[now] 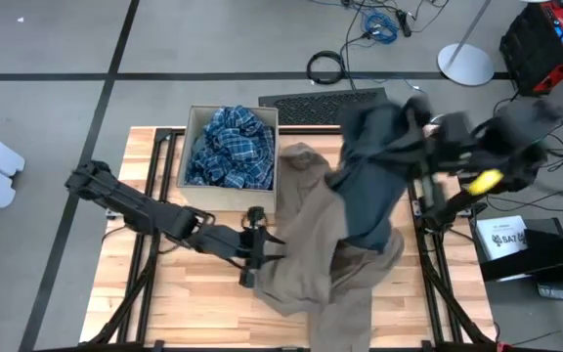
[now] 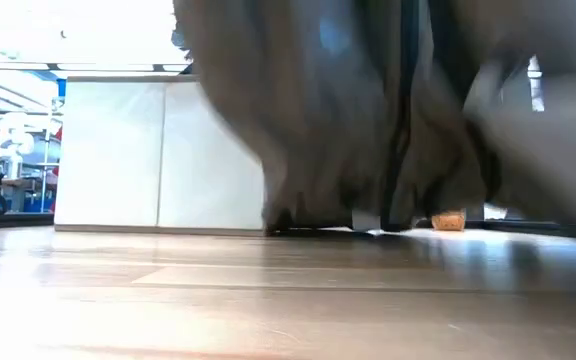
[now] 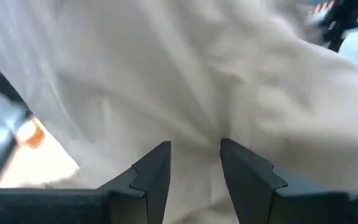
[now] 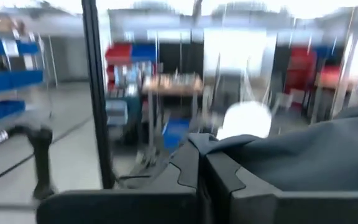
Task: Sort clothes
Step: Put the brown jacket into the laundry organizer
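My right gripper [image 4: 202,180] is clamped on the dark shirt [image 1: 374,186], held up over the table's [image 1: 164,313] right side, fabric hanging down. The brown piece [image 1: 311,254] lies mid-table w/ my left gripper [image 3: 194,168] part open above its near-left edge. Plaid shirt [image 1: 231,147] is already in the box [image 1: 192,117], which sits left of the dark one, so imo right arm's carrying that way.

My left hand [image 3: 194,168] reaches low with fingers parted; my right hand [image 4: 202,180] is raised, fingers pressed together.
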{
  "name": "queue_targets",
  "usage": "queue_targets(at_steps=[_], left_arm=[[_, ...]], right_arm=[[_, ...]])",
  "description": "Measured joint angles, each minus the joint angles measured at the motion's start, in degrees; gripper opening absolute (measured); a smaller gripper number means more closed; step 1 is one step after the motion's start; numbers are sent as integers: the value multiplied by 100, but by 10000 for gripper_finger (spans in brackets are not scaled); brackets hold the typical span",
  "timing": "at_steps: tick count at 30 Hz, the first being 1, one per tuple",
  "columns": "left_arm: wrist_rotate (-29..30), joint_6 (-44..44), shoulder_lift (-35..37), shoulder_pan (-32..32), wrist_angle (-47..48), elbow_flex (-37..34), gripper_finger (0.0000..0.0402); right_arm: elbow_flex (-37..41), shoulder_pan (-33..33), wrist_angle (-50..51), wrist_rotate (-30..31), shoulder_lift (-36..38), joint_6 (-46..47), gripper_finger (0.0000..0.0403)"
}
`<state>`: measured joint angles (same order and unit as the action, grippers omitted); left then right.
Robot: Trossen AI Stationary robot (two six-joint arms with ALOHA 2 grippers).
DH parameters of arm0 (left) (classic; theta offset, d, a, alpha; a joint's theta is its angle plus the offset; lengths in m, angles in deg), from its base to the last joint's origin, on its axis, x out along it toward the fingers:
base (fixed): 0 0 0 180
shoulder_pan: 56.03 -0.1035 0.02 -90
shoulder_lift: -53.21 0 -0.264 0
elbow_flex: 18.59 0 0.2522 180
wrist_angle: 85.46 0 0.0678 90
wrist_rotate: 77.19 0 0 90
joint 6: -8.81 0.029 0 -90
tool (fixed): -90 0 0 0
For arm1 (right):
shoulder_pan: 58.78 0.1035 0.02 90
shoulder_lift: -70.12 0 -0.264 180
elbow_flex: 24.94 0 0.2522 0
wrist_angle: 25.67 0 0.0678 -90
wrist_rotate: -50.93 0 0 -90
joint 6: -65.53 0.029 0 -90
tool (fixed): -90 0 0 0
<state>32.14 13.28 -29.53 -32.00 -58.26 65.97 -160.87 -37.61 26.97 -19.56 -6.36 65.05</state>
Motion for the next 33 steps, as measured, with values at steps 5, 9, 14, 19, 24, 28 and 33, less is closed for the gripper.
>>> queue_targets(at_steps=[5, 9, 14, 19, 24, 28, 33], left_arm=[[286, 604, 547, 99, -274, 559, 151], [475, 828, 1002, 122, -1251, 782, 151], [254, 834, 1321, 122, -1464, 782, 151], [-1131, 841, 1121, 168, -399, 686, 151], [-969, 743, 392, 410, -324, 404, 151], [466, 547, -218, 711, -412, 412, 151], [2277, 136, -655, 1050, -137, 404, 151]], right_arm=[[-591, -7, -1198, -130, 2, -1443, 0], [-695, -7, -2458, -847, 9, -2355, 0], [-695, -44, -2750, -555, 4, -2057, 0], [-682, -48, -2105, 262, 42, -1826, 0], [-689, -44, -2229, 443, 78, -1912, 0], [-689, -46, -2267, 458, 98, -1918, 0], [-689, -44, -2281, 452, 171, -1912, 0]])
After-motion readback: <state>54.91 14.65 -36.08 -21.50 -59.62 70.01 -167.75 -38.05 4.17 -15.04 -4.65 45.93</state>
